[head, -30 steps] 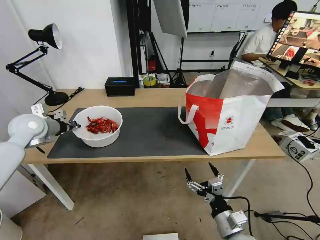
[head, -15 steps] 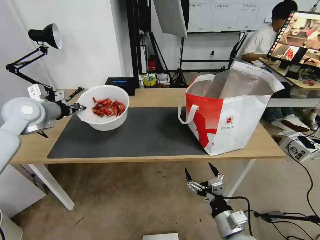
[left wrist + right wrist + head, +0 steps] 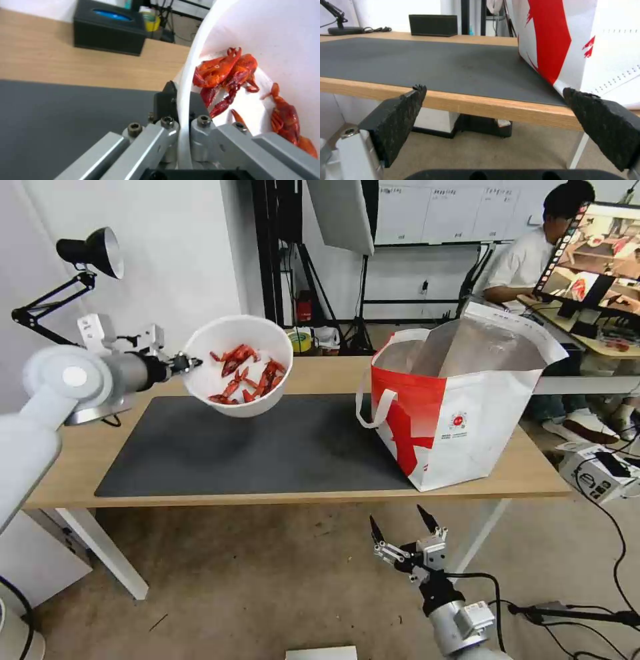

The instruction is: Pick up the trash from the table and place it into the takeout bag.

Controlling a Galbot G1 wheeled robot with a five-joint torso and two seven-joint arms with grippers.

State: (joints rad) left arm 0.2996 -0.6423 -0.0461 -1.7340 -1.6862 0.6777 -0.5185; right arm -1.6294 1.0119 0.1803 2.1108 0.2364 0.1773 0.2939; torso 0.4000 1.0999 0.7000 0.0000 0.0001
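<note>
A white bowl of red shells (image 3: 239,365) hangs tilted in the air above the back left of the dark mat (image 3: 267,447), its mouth tipped toward me. My left gripper (image 3: 189,362) is shut on the bowl's left rim (image 3: 185,105), one finger inside and one outside the wall. The red shells (image 3: 230,77) have spread apart across the bowl's bottom. The takeout bag (image 3: 460,407) stands open on the right end of the table (image 3: 320,373), foil lining showing. My right gripper (image 3: 400,528) hangs open below the table's front edge (image 3: 480,103), near the bag's corner (image 3: 573,50).
A black tissue box (image 3: 108,30) sits at the table's back edge behind the bowl. A black desk lamp (image 3: 87,253) stands at the back left. A person sits at a desk with a monitor (image 3: 600,253) beyond the bag. Cables lie on the floor at right.
My left gripper has lifted the bowl off the mat, carried it up and to the right, and tilted it; the shells slid inside. The right arm has not moved.
</note>
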